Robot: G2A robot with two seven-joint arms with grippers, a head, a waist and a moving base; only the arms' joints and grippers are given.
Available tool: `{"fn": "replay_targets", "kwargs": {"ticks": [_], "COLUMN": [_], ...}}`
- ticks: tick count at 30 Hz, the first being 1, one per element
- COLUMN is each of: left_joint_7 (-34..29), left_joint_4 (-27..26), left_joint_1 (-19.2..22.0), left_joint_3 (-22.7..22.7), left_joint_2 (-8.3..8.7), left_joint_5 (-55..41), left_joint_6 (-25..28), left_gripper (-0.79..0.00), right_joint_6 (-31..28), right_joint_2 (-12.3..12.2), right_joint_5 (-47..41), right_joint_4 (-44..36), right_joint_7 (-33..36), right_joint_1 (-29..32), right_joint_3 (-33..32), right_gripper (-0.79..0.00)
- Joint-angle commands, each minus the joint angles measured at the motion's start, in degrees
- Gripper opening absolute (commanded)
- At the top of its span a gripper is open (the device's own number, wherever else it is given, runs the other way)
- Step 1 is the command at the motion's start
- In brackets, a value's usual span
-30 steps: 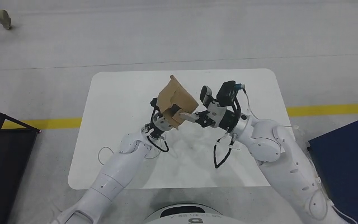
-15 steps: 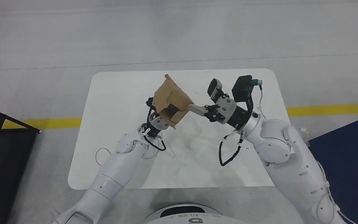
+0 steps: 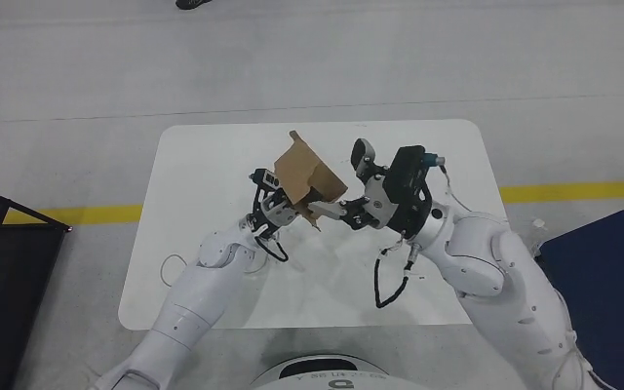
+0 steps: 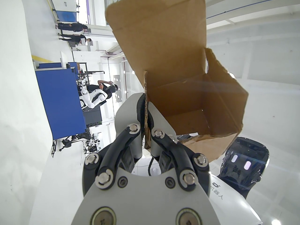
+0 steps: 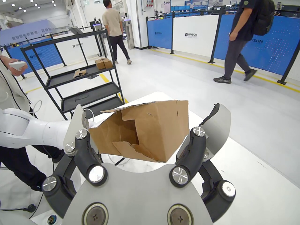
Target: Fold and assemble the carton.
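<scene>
**A:** How do the left jaws stand?

**B:** The left gripper (image 4: 145,115) is clenched on the carton (image 4: 182,90). Its two fingers pinch the thin edge of one cardboard wall between them.

**A:** And the right?

**B:** The right gripper (image 5: 150,118) is released, with its fingers spread wide. One finger sits on each side of the carton's near corner. I cannot tell whether either finger touches the cardboard.

**A:** Where is the carton itself?

**B:** In the top view it sits just above the centre of the frame, between the two grippers. It is lifted off the white table (image 3: 195,195) and tilted. The left gripper is at its lower left and the right gripper at its right.

**A:** What shape is it in?

**B:** It is a brown box, partly formed. The left wrist view looks into its open hollow, and one long flap stands up beyond the opening. The right wrist view shows loose flaps with ragged edges folded inward at the end nearest the left gripper.

**A:** What is farther out?

**B:** In the top view a yellow floor line (image 3: 97,213) runs behind the table at the left and right edges. In the right wrist view a black shelf rack (image 5: 82,78) stands past the table's far edge.
</scene>
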State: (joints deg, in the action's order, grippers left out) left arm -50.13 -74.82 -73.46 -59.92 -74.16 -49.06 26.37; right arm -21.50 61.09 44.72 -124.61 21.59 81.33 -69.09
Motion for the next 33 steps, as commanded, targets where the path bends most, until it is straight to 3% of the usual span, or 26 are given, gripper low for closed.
{"fn": "replay_targets", "kwargs": {"ticks": [1,11,22,33], "left_joint_7": [-0.2,-0.7,-1.3,-2.0], "left_joint_4": [-0.2,-0.8,-1.5,-2.0], "left_joint_1": [-0.2,-1.2,-1.6,-2.9], "left_joint_3": [0.0,-0.7,-0.7,-2.4], "left_joint_2": [-0.04,-0.19,-0.51,-0.33], "left_joint_5": [0.1,-0.4,-0.5,-0.7], "left_joint_6": [0.0,0.3,0.0,-0.6], "left_gripper": [-0.785,-0.785,-0.785,-0.785], "right_joint_6": [0.6,3.8,6.0,4.8], "right_joint_2": [0.2,1.1,1.3,1.3], "right_joint_5": [1.1,4.5,3.6,-8.4], "right_joint_4": [1.1,5.4,6.3,4.7], "right_joint_7": [0.8,3.4,5.0,2.4], "right_joint_1": [-1.3,-5.3,-5.0,-1.7], "right_joint_3": [1.5,5.9,5.1,1.1], "right_gripper": [0.000,0.000,0.000,0.000]}}
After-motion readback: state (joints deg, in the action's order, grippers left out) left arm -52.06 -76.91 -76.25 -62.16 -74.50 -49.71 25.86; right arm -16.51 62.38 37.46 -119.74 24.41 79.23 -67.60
